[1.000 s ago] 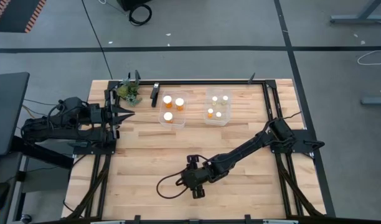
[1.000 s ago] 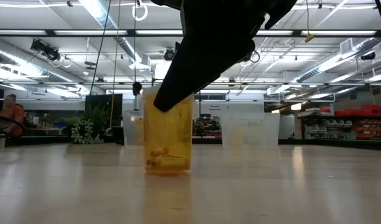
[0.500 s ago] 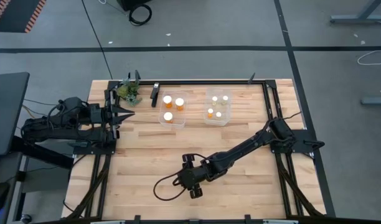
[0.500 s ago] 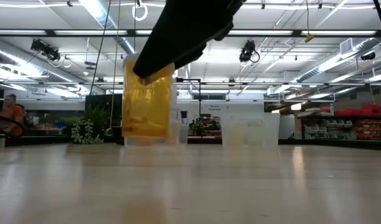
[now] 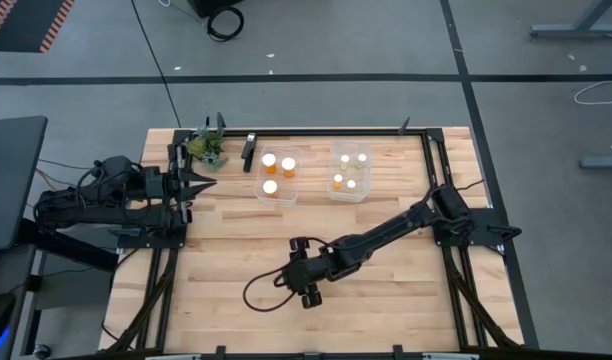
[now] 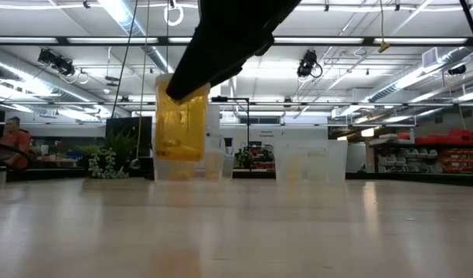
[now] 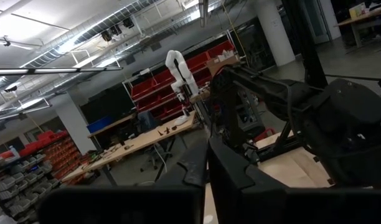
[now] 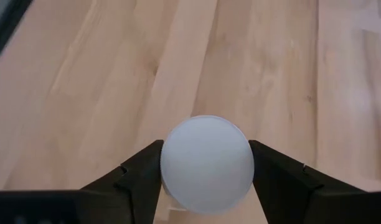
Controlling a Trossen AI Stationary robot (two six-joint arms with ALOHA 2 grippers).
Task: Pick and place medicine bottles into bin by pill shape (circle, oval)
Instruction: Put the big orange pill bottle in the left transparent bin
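An orange medicine bottle [image 6: 180, 123] with a white cap [image 8: 206, 163] hangs above the table, with my right gripper [image 5: 298, 268] shut on it near the table's front middle. In the high view the gripper covers the bottle. Three orange bottles with white caps stand in the left clear bin [image 5: 276, 176]. Several smaller bottles stand in the right clear bin [image 5: 349, 171]. My left gripper [image 5: 202, 182] waits shut at the table's left edge, holding nothing. My right gripper pinches the bottle just below its white cap [image 8: 172, 163] between its two fingers [image 8: 141, 174], one on either side of the bottle. The fingers slant down from above [image 6: 192, 77]. The bottle hangs below them, nearly upright, lifted clear of the table.
A small green plant [image 5: 207, 147] and a dark tool [image 5: 248, 152] lie at the far left of the table. A black cable [image 5: 261, 295] loops in the air beside my right gripper. Bare wood [image 5: 386, 290] lies between the gripper and the bins.
My right gripper has risen and gone toward the table's left edge and slightly toward the far edge, staying shut on the orange bottle. The bottle, which stood on the table a second ago, is now lifted clear.
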